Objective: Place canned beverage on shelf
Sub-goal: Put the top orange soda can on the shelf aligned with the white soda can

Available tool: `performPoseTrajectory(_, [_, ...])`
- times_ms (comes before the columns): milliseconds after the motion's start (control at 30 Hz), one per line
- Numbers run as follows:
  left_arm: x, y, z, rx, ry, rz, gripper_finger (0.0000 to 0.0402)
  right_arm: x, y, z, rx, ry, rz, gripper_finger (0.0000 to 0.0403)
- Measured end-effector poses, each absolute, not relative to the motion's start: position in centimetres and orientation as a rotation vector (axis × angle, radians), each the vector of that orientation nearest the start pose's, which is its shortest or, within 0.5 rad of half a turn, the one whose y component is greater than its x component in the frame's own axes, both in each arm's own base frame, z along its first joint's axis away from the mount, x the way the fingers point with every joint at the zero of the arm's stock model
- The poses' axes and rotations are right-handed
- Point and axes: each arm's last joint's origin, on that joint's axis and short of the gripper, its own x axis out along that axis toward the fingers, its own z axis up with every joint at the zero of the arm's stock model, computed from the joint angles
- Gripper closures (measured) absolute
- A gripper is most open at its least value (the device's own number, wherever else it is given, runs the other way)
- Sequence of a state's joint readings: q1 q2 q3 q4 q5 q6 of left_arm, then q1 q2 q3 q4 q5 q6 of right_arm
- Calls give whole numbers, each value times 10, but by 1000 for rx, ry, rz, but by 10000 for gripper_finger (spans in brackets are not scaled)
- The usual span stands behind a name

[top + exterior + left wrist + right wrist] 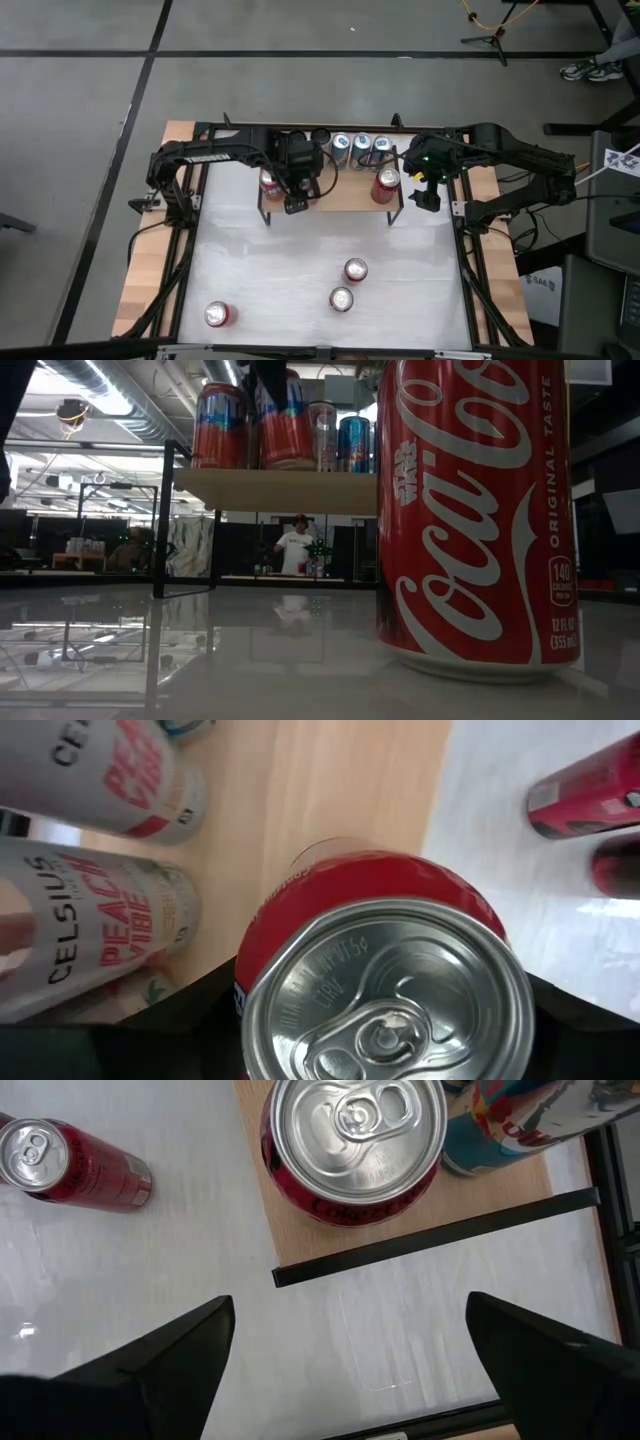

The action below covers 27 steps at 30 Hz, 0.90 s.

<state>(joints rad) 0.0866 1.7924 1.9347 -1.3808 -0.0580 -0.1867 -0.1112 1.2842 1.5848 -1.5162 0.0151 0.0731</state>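
Over the shelf (335, 195) left end, left gripper (290, 190) is clamped on a red can (385, 985), held upright above the plank. Right gripper (425, 190) hangs off the right end, fingers wide apart, empty. Likely a full can: rigid, heavy, slick wall, so mid-body side grip is best, squeezing gently.

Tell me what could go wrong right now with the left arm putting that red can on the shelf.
The left gripper holds a red can over the shelf, close to the pale Celsius cans; lowering off-line might knock them. The red can by the shelf's right end stands near the plank's edge, so a bump could tip it off.
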Motion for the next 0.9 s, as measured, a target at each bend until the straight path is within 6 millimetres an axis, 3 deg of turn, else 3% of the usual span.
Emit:
performPoseTrajectory(667, [337,32,362,-168,1275,250,122,194,-22,396,122,1211,-154,16])
performPoseTrajectory(900, [337,32,362,-167,1274,251,100,194,-22,396,122,1211,-155,16])
